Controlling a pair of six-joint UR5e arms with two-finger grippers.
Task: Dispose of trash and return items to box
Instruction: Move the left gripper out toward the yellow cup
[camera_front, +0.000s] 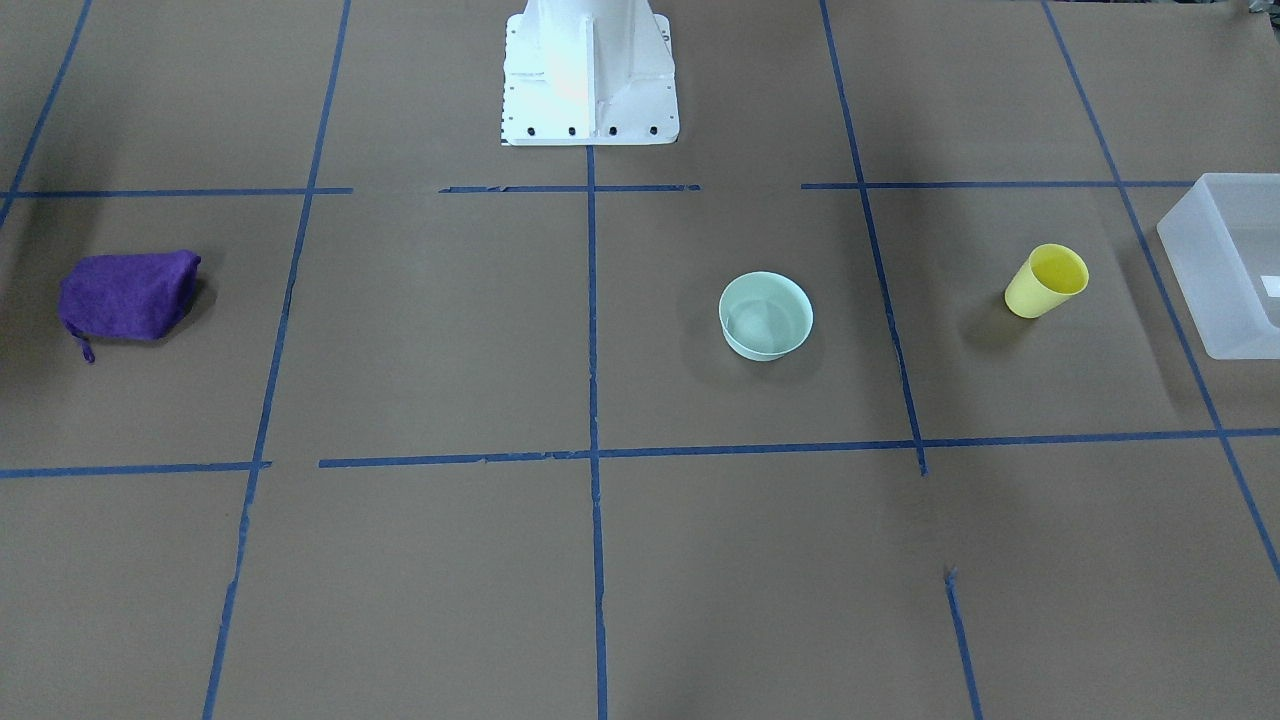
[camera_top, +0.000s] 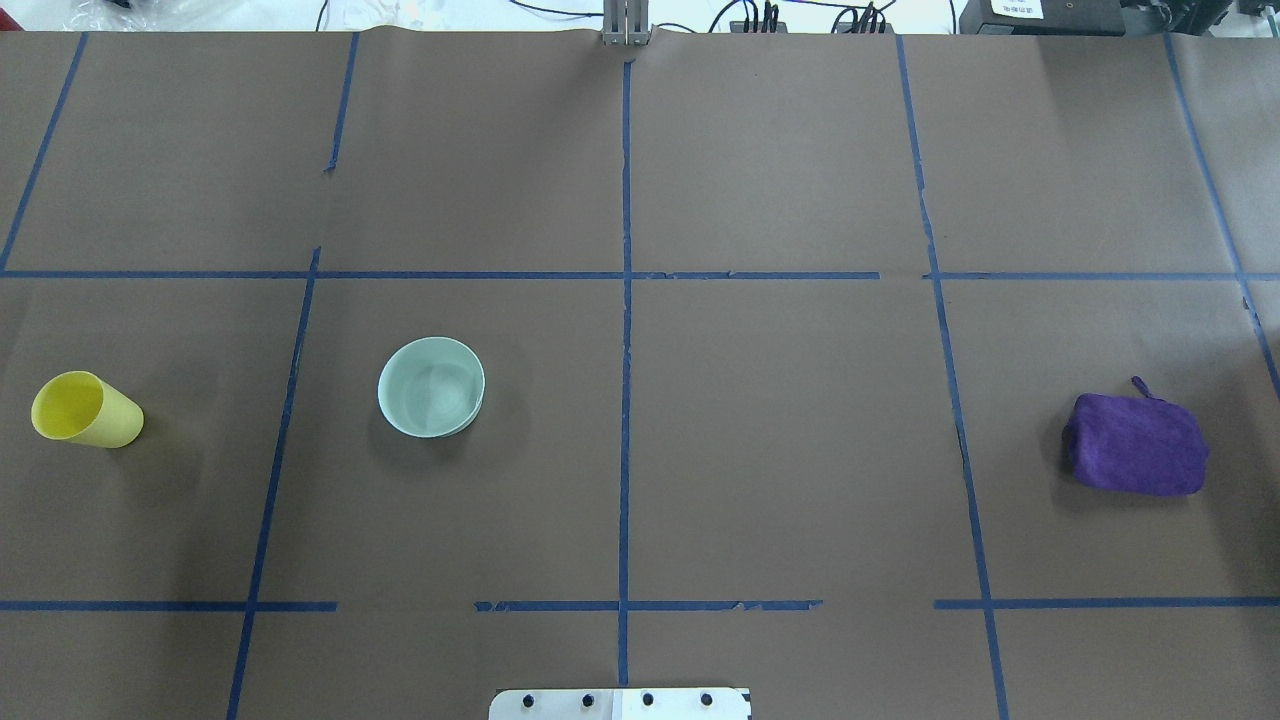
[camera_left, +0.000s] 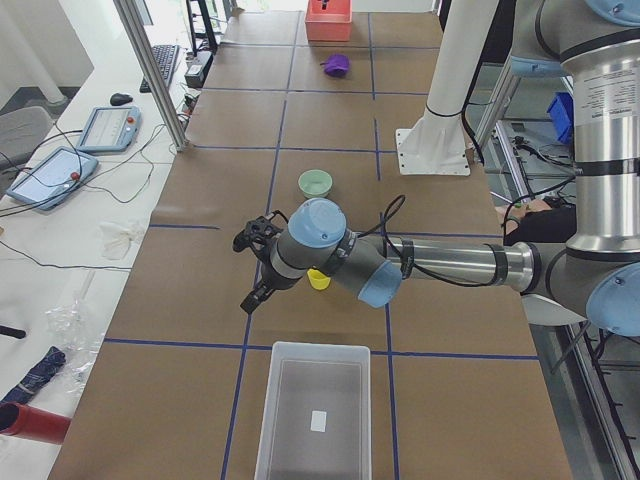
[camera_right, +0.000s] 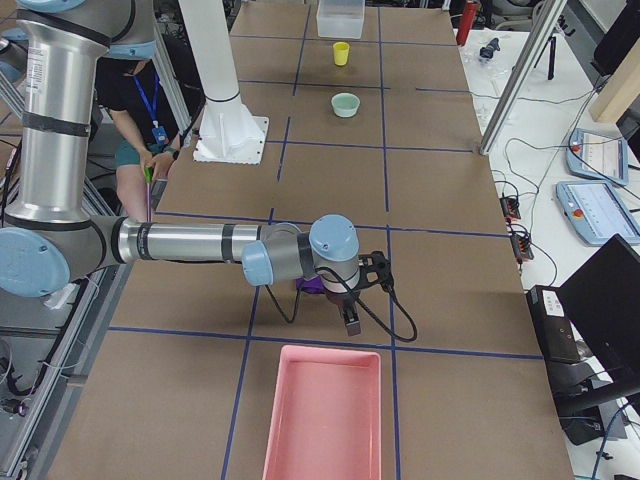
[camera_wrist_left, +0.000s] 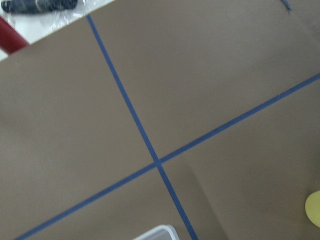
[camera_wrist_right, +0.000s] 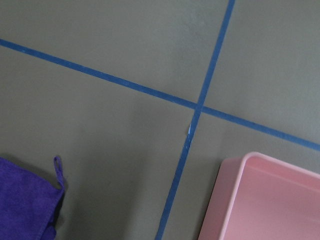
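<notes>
1. Left pincer (camera_left: 250, 297): seen only in the side view, above the table (camera_front: 420, 340). It hangs near the cup (camera_front: 1046, 281), on the side toward the box (camera_front: 1235, 262). It is spread wide. It is not seen pinching anything.
2. Right pincer (camera_right: 351, 322): seen only in the side view, at the opposite end of the table. It hangs between the cloth (camera_front: 128, 295) and the pink bin (camera_right: 325, 415). It is spread wide.
3. Cup: yellow, upright, mouth up. It stands on the table on the robot's left, between the bowl (camera_front: 765, 316) and the box, touching neither.
4. Bowl: pale mint green, upright on the table. It lies on the robot's left of the centre tape line (camera_front: 592, 320), well apart from the cup.
5. Box: frosted white with low walls, at the table's end on the robot's left. A small white patch shows on its floor. Cup and bowl both stand outside it.
6. Cloth: a purple bundle with a small loop, on the robot's right side, well apart from the bowl.
7. Pink bin: at the table's end on the robot's right, near the cloth but not touching it.
8. Base (camera_front: 590, 75): white, bolted at the robot's edge of the table, on the centre line.
</notes>
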